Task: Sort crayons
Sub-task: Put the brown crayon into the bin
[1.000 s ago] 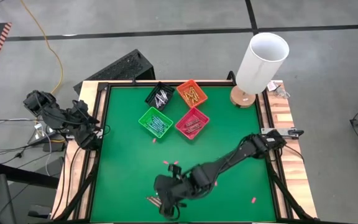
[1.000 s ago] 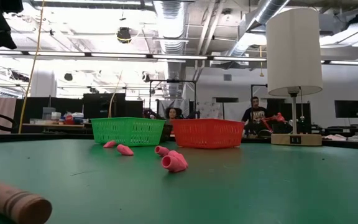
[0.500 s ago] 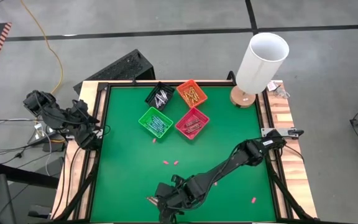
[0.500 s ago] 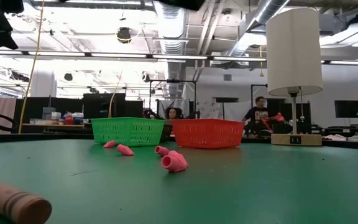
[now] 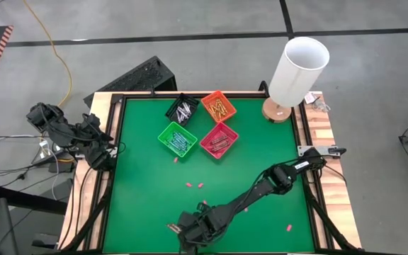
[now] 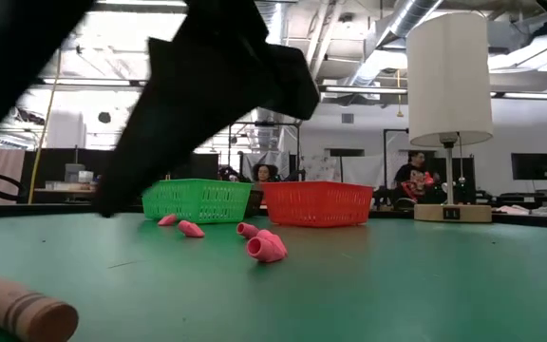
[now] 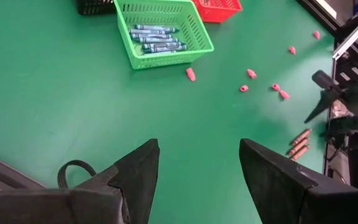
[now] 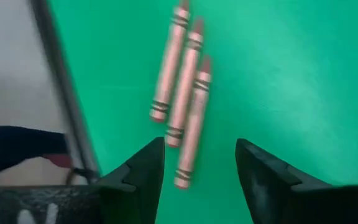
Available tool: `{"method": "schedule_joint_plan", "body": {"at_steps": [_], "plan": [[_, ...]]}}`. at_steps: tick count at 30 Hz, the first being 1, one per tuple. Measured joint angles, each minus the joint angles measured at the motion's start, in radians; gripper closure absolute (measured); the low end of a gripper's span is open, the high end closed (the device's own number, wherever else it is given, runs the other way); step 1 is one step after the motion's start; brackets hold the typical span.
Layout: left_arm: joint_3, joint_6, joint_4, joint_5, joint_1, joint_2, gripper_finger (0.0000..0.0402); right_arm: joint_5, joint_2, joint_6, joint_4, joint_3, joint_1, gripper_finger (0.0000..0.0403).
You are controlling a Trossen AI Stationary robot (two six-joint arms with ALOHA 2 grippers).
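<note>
Three brown crayons (image 8: 183,99) lie side by side on the green mat near the table's near edge; they also show in the high view (image 5: 173,228), the left wrist view (image 7: 299,144) and, as one close end, the low view (image 6: 17,306). My right gripper (image 8: 201,168) is open just above them, its fingers either side of the nearest crayon's end, touching nothing; it also shows in the high view (image 5: 184,232). My left gripper (image 7: 197,163) is open and empty at the table's left edge (image 5: 91,142). More crayons lie in the bins.
Four small bins stand at the far middle: black (image 5: 182,108), orange (image 5: 219,106), green (image 5: 177,139) with blue crayons, red (image 5: 219,139). A white lamp (image 5: 299,71) stands at the far right. Pink bits (image 5: 194,185) are scattered on the mat. People show in the room behind.
My right gripper has gone down and toward the table's near edge, onto the three brown crayons, and its arm has come into the low view from above. The crayons have not moved.
</note>
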Motion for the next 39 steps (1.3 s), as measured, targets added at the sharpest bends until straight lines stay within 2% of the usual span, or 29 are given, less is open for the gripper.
{"method": "schedule_joint_plan", "body": {"at_steps": [3, 8, 20, 29, 36, 39], "plan": [[0.0, 0.006, 0.0, -0.001, 0.0, 0.0, 0.0189, 0.004, 0.0, 0.002, -0.058, 0.0, -0.005, 0.02], [0.0, 0.014, 0.0, -0.001, 0.0, 0.0, 0.0189, 0.007, 0.011, 0.003, -0.012, 0.002, -0.002, 0.02], [0.0, 0.037, 0.0, -0.002, 0.0, 0.0, 0.0189, 0.015, 0.05, 0.032, -0.042, 0.001, 0.009, 0.0205], [0.0, 0.037, 0.0, -0.002, 0.0, 0.0, 0.0189, 0.032, 0.048, 0.107, -0.168, 0.003, 0.004, 0.0269], [0.0, 0.042, 0.0, -0.017, 0.0, 0.0, 0.0189, 0.035, 0.048, 0.105, -0.182, 0.003, -0.009, 0.0311], [0.0, 0.042, 0.0, -0.024, 0.0, 0.0, 0.0189, 0.029, 0.048, 0.103, -0.187, 0.003, -0.015, 0.0343]]}}
